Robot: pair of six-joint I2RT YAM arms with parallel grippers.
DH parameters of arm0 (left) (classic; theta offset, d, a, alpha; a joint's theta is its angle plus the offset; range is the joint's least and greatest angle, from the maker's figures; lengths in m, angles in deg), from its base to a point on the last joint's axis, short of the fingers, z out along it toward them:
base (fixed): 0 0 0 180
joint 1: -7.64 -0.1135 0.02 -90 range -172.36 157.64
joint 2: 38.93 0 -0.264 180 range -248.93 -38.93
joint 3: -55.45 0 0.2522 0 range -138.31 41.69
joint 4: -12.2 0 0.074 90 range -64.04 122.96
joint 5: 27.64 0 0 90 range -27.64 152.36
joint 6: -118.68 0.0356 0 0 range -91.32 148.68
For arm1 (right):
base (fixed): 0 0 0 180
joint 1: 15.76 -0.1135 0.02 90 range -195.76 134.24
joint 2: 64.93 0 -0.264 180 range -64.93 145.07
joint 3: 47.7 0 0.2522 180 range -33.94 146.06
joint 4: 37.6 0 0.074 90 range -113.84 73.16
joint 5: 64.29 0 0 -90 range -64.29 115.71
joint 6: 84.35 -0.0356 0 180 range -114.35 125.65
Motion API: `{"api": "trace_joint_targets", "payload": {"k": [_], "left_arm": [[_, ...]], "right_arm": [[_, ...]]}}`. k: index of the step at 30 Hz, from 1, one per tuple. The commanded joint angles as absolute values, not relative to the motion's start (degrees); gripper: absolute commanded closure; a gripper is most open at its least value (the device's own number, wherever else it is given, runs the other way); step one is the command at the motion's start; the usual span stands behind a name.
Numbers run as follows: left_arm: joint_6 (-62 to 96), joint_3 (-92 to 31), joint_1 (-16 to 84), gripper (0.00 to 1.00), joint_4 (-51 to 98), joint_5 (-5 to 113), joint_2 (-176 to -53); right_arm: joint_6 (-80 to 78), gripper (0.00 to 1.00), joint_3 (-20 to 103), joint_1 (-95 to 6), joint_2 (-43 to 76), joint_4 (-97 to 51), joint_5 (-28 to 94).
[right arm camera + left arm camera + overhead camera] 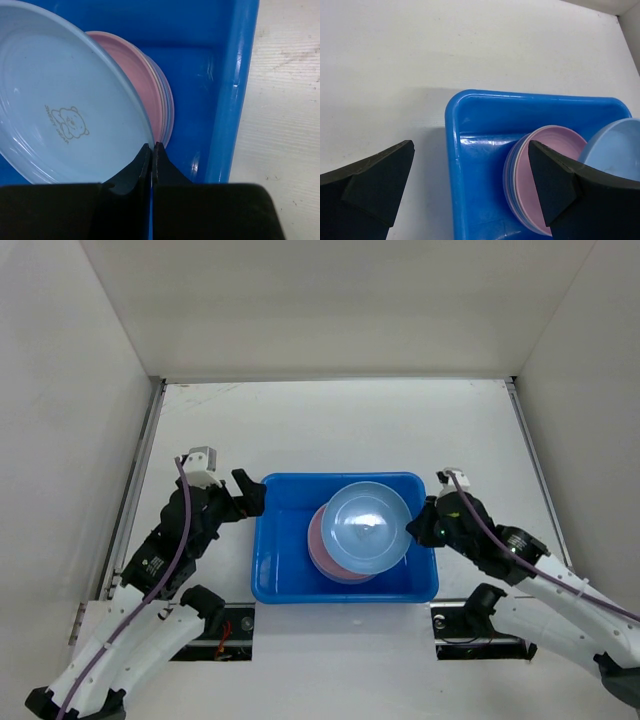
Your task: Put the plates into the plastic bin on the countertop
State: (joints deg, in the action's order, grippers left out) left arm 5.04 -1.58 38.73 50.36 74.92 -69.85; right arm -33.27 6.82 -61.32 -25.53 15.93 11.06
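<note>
left fingers (380, 180) spread, empty, at bin (285, 550) left wall | right fingers (135, 172) clamped on blue plate (368, 525) rim, plate tilted over stack (316, 540) in bin

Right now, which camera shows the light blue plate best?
Top external: the light blue plate shows nearly whole over the pink stack. Right wrist crops it but shows its bear mark; left wrist catches only an edge.

walls (330, 300): plain white, three sides | countertop (330, 430): white, metal strips (138, 470) at side edges | light: even
</note>
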Motion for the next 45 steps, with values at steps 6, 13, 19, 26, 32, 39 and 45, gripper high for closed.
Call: {"api": "trace_joint_targets", "payload": {"k": [6, 13, 19, 26, 32, 39, 45], "left_arm": [[3.10, 0.12, 37.83, 0.00, 47.31, 75.55, -68.38], [3.10, 0.64, 37.47, 0.00, 47.05, 75.55, -67.94], [3.10, 0.64, 37.30, 0.00, 47.14, 75.55, -67.94], [3.01, 0.73, 37.56, 0.00, 47.23, 75.55, -68.38], [3.01, 0.73, 37.30, 0.00, 47.58, 75.55, -67.85], [3.01, 0.91, 37.30, 0.00, 47.67, 75.55, -67.94], [2.40, 1.08, 37.12, 0.00, 47.58, 75.55, -68.38]], "right_arm": [[-34.87, 1.00, 7.11, -62.38, -19.94, 8.07, 8.05], [-34.69, 0.98, 7.20, -64.22, -14.31, 6.75, 7.78], [-34.43, 0.90, 7.46, -64.93, -14.13, 6.31, 7.78], [-34.25, 0.82, 7.90, -66.33, -11.50, 5.43, 7.78], [-34.25, 0.71, 9.13, -68.44, -9.56, 4.99, 7.34], [-34.08, 0.39, 12.46, -72.39, -11.84, 6.66, 4.19], [-33.99, 0.27, 18.96, -78.20, -12.64, 12.80, -3.01]]}}
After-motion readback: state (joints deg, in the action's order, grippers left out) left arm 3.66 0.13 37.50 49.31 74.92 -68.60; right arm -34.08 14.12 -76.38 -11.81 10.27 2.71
